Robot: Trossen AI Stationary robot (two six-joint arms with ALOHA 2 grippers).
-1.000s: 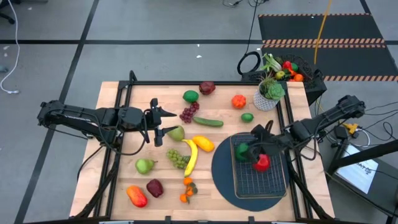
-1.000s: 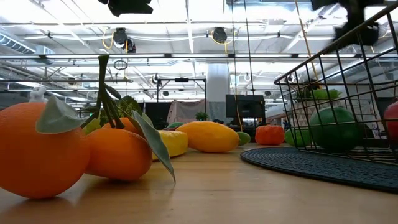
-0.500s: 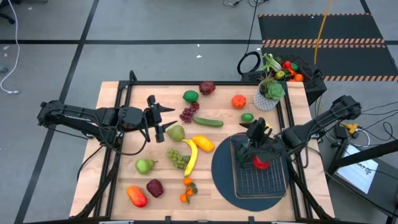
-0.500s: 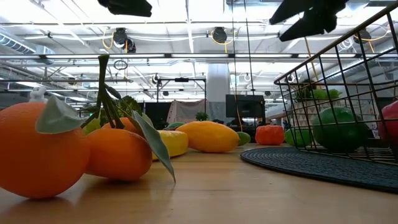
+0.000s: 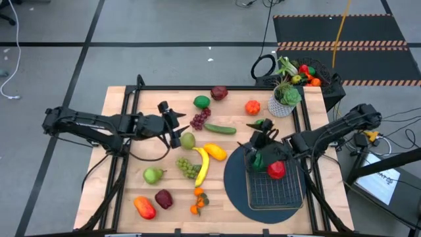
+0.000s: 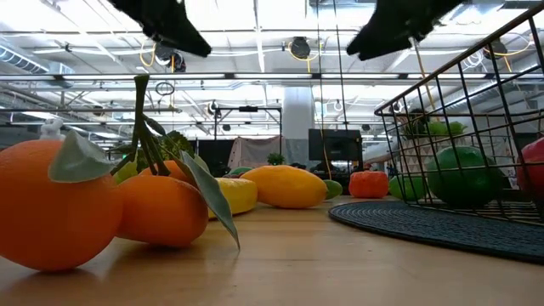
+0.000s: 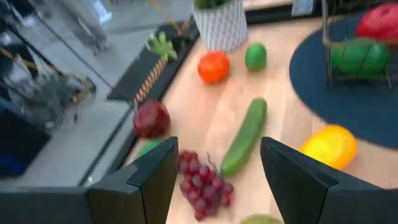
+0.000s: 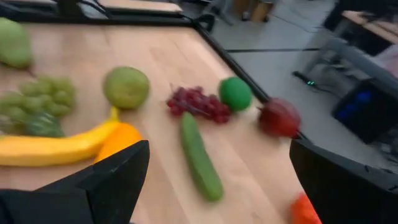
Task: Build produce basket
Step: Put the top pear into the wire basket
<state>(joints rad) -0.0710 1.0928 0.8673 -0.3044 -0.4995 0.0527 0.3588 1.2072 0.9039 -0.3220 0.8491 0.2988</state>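
No text, label, brand, number or sign can be read in any of the views.
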